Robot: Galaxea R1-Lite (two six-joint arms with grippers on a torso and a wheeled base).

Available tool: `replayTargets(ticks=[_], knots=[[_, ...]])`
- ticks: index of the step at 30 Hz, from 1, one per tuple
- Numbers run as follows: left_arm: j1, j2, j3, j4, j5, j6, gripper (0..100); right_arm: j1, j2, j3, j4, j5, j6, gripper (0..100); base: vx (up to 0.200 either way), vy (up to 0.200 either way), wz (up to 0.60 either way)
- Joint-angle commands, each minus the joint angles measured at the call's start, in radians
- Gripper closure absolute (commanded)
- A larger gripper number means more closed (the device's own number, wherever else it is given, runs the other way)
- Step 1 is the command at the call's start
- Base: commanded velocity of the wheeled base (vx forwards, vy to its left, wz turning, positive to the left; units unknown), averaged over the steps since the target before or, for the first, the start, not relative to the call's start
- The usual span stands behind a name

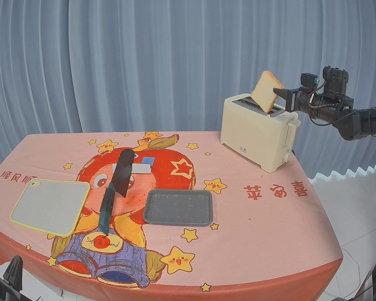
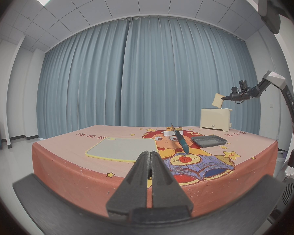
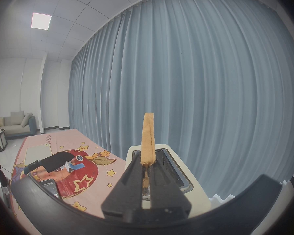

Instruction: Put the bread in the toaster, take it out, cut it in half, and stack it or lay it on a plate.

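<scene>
L gripper (image 2: 150, 154) sits low by the near table edge, fingers pressed together w/ nothing between them, well apart from the work. R gripper (image 1: 280, 92) is clamped on one edge of the bread (image 1: 266, 90), holding the slice tilted over the toaster (image 1: 257, 136) at the far right of the table. The slice's lower corner looks to be at or just inside the nearer slot, hard to tell from the head view. In the R wrist view the bread (image 3: 148, 137) stands edge-on above the slot opening of the toaster (image 3: 173, 167). Step in hand is prob. feeding the slice in, though it could be lifting it out. Either way: square the slice w/ the slot, keep it upright, move straight vertical, grip light since bread is soft, and let go only once it's seated. Main snag risk is a corner catching the slot rim because of the tilt. Nothing else crowds the toaster. Knife (image 1: 115, 184) lies mid-table w/ its blade propped on a small block (image 1: 141, 168), cutting board (image 1: 50, 205) is to its left, and the dark tray (image 1: 178, 207) is just right of the knife, all well apart from the toaster.
</scene>
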Motion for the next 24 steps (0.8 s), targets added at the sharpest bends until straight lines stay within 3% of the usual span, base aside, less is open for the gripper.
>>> replayTargets(ticks=[1, 24], knots=[[0.0, 0.001, 0.018, 0.0, 0.0, 0.0, 100, -0.004, 0.011, -0.006, 0.0, 0.001, 0.0, 100, 0.0, 0.0, 0.0], [0.0, 0.001, 0.018, 0.0, 0.0, 0.0, 100, -0.013, 0.052, -0.074, 0.0, -0.001, 0.0, 100, 0.0, 0.0, 0.0]])
